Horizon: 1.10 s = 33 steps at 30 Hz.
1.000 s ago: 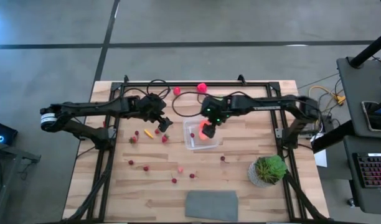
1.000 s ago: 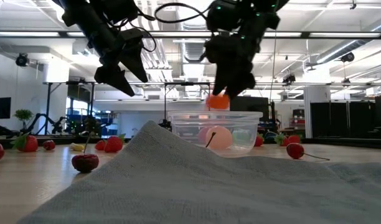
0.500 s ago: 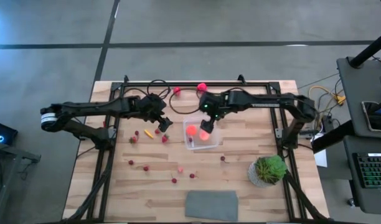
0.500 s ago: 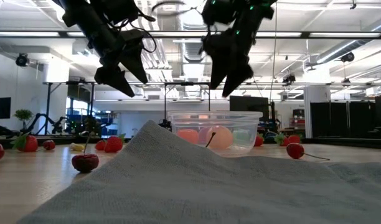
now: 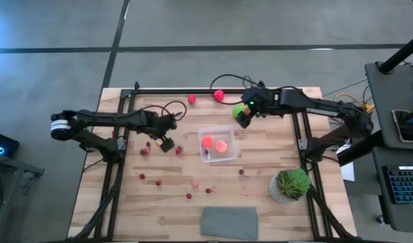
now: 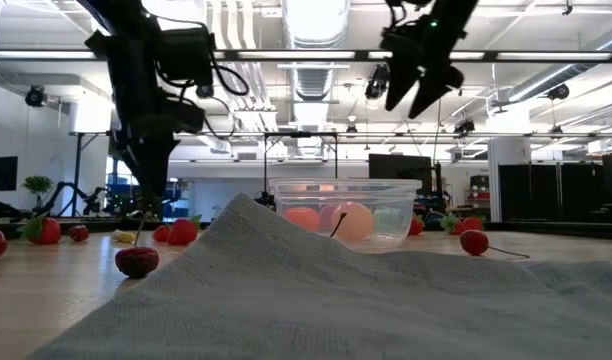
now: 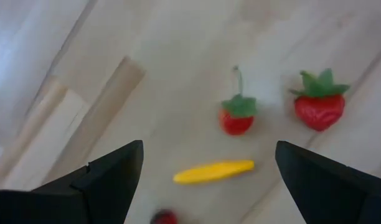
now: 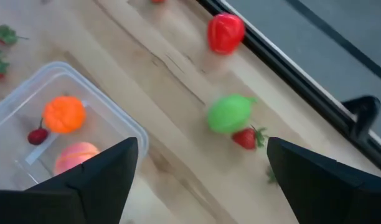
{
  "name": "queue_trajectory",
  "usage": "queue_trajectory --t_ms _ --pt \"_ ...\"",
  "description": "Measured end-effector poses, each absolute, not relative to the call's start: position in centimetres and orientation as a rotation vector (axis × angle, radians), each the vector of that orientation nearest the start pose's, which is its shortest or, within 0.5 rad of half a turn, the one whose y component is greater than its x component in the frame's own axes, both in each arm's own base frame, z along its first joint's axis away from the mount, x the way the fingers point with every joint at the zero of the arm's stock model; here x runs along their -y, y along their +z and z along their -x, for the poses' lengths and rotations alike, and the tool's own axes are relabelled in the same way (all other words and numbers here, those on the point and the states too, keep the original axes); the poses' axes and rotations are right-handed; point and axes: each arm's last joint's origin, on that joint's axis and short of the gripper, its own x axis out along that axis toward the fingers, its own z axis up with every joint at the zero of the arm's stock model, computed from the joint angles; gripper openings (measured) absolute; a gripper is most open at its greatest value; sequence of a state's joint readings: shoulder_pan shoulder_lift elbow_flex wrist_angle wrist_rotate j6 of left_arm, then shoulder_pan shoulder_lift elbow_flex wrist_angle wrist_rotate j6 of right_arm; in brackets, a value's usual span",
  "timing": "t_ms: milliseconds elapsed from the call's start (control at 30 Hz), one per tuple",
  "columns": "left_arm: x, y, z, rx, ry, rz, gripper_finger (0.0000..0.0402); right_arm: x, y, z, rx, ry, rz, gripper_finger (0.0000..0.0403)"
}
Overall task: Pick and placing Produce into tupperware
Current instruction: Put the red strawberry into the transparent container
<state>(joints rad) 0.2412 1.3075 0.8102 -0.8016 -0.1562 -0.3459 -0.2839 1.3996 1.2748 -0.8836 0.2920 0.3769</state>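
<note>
Wooden table [image 5: 274, 162] bears scattered produce [image 5: 178, 150], tupperware [image 5: 218, 144], grey cloth [image 5: 229, 222].

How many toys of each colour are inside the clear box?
orange piece: 1
pink piece: 1
dark red berry: 1
Total in the tupperware: 3

No text, label or number can be read anywhere.
</note>
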Motion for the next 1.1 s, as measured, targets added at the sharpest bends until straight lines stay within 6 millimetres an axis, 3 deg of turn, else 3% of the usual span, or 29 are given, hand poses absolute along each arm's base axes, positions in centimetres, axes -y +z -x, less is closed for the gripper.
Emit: queue_trajectory --t_ms 200,367,500,767,1100 --pt "-4.7 19.1 -21.7 -1.232 0.398 0.154 0.0349 8.2 30.6 -23.7 -0.89 -0.753 -0.386 0.0345" --pt "-4.4 18.2 -21.3 -1.269 0.364 0.121 0.0347 7.8 29.5 -22.3 -0.889 -0.778 -0.432 0.0349" --pt "-4.3 17.8 -21.0 -1.275 0.363 0.125 0.0321 7.5 28.5 -21.6 -0.9 -0.799 -0.462 0.0348" --pt "-4.5 17.8 -21.9 -1.189 0.371 0.12 0.026 7.6 27.0 -21.8 -0.886 -0.797 -0.467 0.035" --pt "-4.6 15.2 -22.5 -1.305 0.369 0.119 0.0251 7.7 26.6 -22.3 -0.838 -0.777 -0.45 0.035"
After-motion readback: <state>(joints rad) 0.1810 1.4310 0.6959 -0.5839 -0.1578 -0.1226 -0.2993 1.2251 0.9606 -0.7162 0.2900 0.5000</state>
